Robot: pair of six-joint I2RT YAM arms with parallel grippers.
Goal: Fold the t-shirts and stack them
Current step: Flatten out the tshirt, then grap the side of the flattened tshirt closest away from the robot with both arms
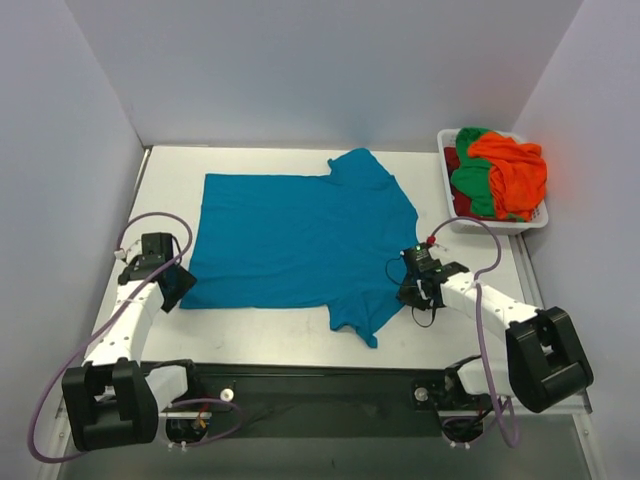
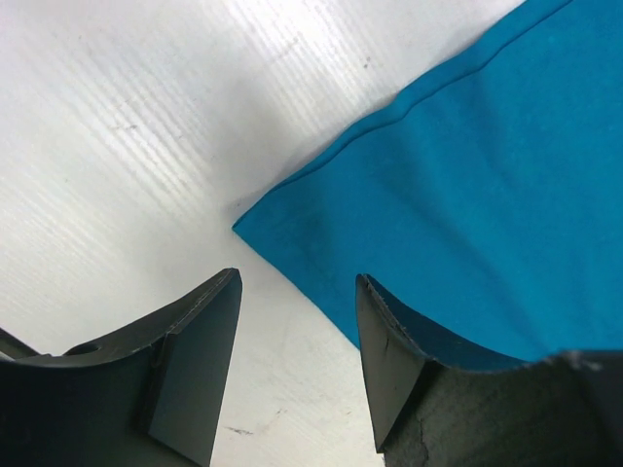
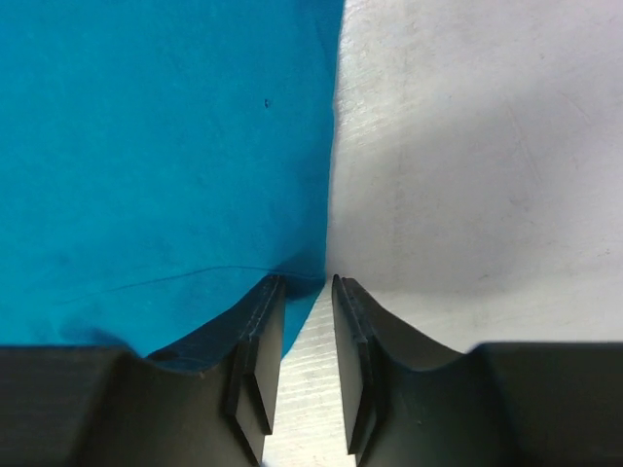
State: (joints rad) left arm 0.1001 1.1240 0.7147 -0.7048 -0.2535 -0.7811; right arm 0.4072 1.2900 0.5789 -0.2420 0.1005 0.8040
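Pale grey-lilac walls (image 1: pixel 330 60) close in the far side and both flanks of a white surface (image 1: pixel 270 325), whose finish shows fine parallel streaks in the wrist views. The teal t-shirt (image 1: pixel 300 235) lies spread flat across the middle of that surface, hem to the left, collar to the right, one sleeve pointing far and the other near. To the right of the teal t-shirt and a little farther back, at the surface's far right corner, stands a white plastic basket (image 1: pixel 490 228). It holds a bright orange t-shirt (image 1: pixel 515 170) heaped on top, a green t-shirt (image 1: pixel 470 180) beneath it and a dark red t-shirt (image 1: pixel 452 160) at the basket's left side.

The left end effector (image 2: pixel 297 277) stands over the teal t-shirt's near hem corner, fingers wide apart and gripping nothing. The right end effector (image 3: pixel 307 279) sits at the teal t-shirt's right edge, just above the near sleeve. Its fingers are drawn in to a narrow gap, bare surface shows between them, and no cloth is visibly clamped.
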